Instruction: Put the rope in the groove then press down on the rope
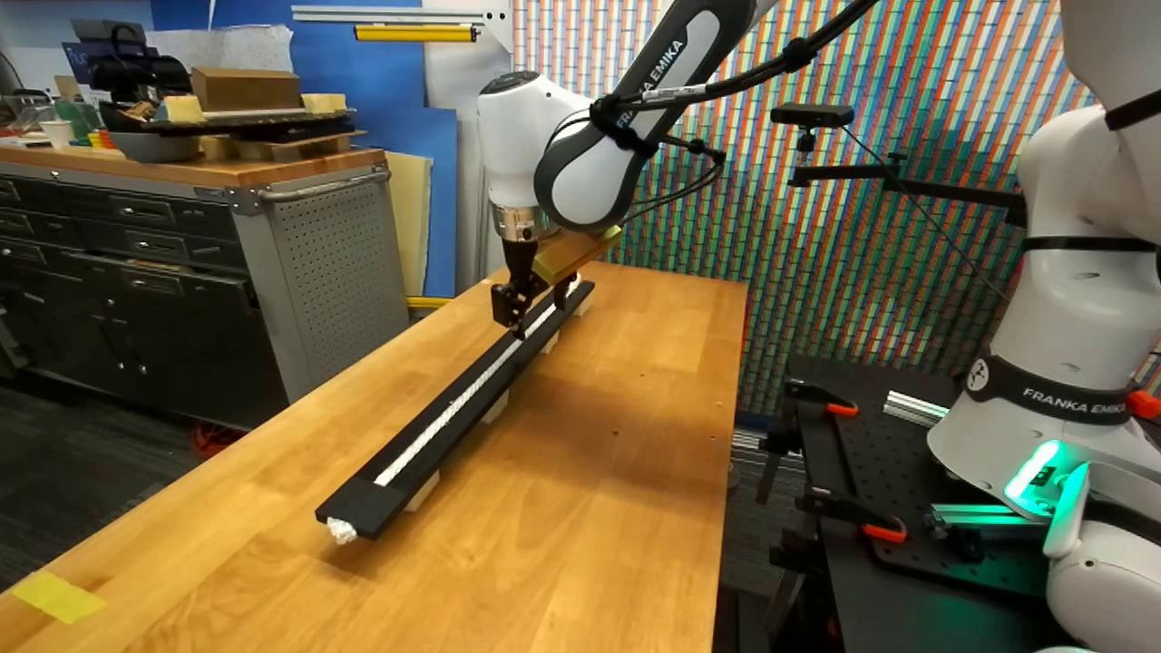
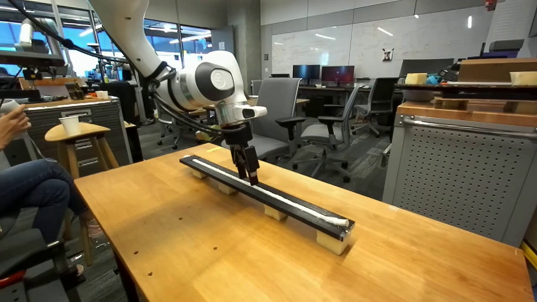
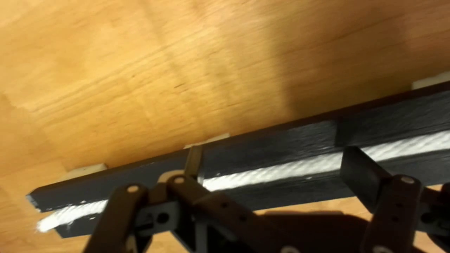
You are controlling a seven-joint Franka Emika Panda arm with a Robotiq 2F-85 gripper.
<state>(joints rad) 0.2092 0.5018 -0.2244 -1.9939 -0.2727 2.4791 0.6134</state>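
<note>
1. The rope (image 2: 289, 201) lies along the groove (image 3: 316, 175) of the black bar (image 3: 263, 151), nearly straight; how deep it sits, I cannot tell.
2. In the wrist view, the rope's fuzzy end reaches just past one end of the bar.
3. At the bar's opposite end, in an exterior view, a white stub (image 1: 342, 531) pokes out beneath a flat black stretch.
4. The gripper (image 3: 270, 162) points down over the bar, its fingers (image 3: 362, 175) spread wide apart, one farther along the rope than the other. Whether either tip touches the rope or bar, I cannot tell.
5. In both exterior views, pale blocks (image 2: 331, 242) hold the bar up off the tabletop (image 2: 235, 251).
6. Yellow tape (image 1: 59, 596) lies near an edge of the tabletop.
7. Beside it stands a white arm base (image 1: 975, 435) with a green light (image 1: 1034, 467).
8. A cabinet (image 1: 340, 254) carries a cardboard box (image 1: 245, 89).
9. A person (image 2: 31, 184) in jeans sits near a stool (image 2: 95, 129) bearing a white cup (image 2: 70, 125).
</note>
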